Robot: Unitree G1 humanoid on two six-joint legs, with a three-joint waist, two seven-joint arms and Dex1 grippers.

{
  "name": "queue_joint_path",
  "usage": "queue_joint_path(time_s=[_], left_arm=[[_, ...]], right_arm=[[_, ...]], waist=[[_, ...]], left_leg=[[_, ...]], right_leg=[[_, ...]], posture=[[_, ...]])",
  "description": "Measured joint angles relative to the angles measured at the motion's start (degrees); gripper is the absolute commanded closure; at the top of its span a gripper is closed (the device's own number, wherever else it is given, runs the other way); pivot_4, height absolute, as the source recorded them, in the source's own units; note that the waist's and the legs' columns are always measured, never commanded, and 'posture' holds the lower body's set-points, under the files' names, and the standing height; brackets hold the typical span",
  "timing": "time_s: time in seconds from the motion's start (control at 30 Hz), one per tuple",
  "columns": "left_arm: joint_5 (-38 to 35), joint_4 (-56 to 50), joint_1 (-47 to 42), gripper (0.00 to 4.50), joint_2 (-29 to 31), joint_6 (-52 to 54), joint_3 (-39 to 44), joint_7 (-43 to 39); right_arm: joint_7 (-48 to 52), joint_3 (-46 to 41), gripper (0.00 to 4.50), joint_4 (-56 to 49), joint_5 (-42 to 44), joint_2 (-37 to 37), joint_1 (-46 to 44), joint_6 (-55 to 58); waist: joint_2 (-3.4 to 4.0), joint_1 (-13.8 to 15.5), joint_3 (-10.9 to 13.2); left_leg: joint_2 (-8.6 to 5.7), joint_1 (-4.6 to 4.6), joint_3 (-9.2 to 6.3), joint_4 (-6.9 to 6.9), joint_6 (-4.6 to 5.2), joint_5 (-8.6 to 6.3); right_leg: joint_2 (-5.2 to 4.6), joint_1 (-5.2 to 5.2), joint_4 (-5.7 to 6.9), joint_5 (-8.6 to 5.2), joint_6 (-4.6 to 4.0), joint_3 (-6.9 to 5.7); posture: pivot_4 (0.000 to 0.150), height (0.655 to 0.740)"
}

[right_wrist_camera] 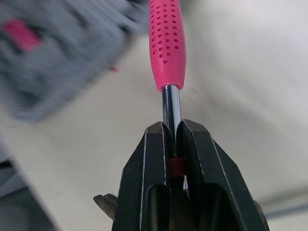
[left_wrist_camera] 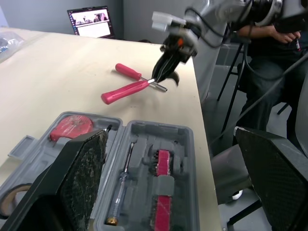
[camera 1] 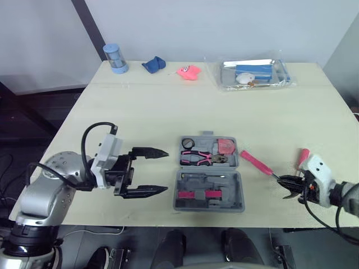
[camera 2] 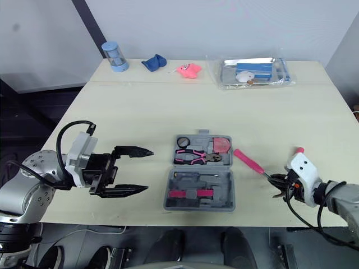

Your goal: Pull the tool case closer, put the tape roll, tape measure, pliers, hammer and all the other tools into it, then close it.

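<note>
At the bench's (camera 1: 168, 101) near right corner, the right gripper (right_wrist_camera: 172, 129) is clamped shut on the bare metal shaft of a pink-handled hammer (camera 1: 256, 162). The handle reaches from the gripper toward the open grey plastic tool case (camera 1: 208, 205) and ends just beside the far half's right edge. A second pink-handled tool (camera 1: 303, 155) lies just beyond the gripper; contact cannot be told.

The case lies flat near the front edge, mid-bench. Its far half holds a small black tape roll (camera 1: 184, 144), pink-handled pliers (camera 1: 197, 158) and a red tape measure (camera 1: 226, 146). Its near half holds a pink bit holder (camera 1: 196, 194) and a thin screwdriver (left_wrist_camera: 121, 185).

The left gripper (camera 1: 166, 171) hovers spread wide left of the case, tips aimed at its left side, near but apart.
</note>
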Motion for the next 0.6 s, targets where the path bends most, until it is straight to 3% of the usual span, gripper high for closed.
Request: queue_joint_path(time_s=[0.17, 0.4, 0.43, 0.6], left_arm=[[1.4, 2.2, 0.2, 0.0, 0.6, -1.7, 0.0, -1.6], [3.2, 5.1, -0.5, 0.0, 1.5, -4.6, -0.2, -4.6], [4.0, 6.3, -0.7, 0.0, 2.9, -5.6, -0.2, -6.3], [5.4, 9.7, -1.1, 0.0, 6.1, -8.9, -0.2, -7.7]], right_arm=[[3.1, 8.2, 4.39, -5.5, 1.0, -6.6, -11.4, 6.2], [4.0, 22.0, 4.39, -7.5, -0.5, -6.4, -24.6, 11.8], [4.3, 26.8, 4.39, -7.1, -2.5, -5.6, -29.7, 12.8], [4.5, 34.6, 4.39, -6.2, -6.0, -2.9, -36.2, 14.7]], waist=[[0.0, 0.1, 0.0], [-0.01, 0.3, 0.0], [0.0, -0.1, 0.1], [0.01, -0.1, 0.1]], left_leg=[[0.02, -0.04, -0.07, 0.01, 0.0, 0.0], [-0.02, -0.23, -0.11, 0.01, 0.0, 0.0], [-0.01, -0.24, -0.09, 0.01, -0.01, 0.0], [0.02, -0.28, -0.09, -0.03, -0.01, 0.0]], right_leg=[[0.01, -0.01, -0.05, 0.0, -0.01, -0.08], [-0.05, -0.12, -0.14, 0.0, 0.0, -0.14], [-0.04, -0.22, -0.09, 0.0, 0.0, -0.11], [0.0, -0.36, -0.03, 0.0, -0.01, -0.1]], posture=[[0.15, 0.74], [0.15, 0.74], [0.15, 0.74], [0.15, 0.74]])
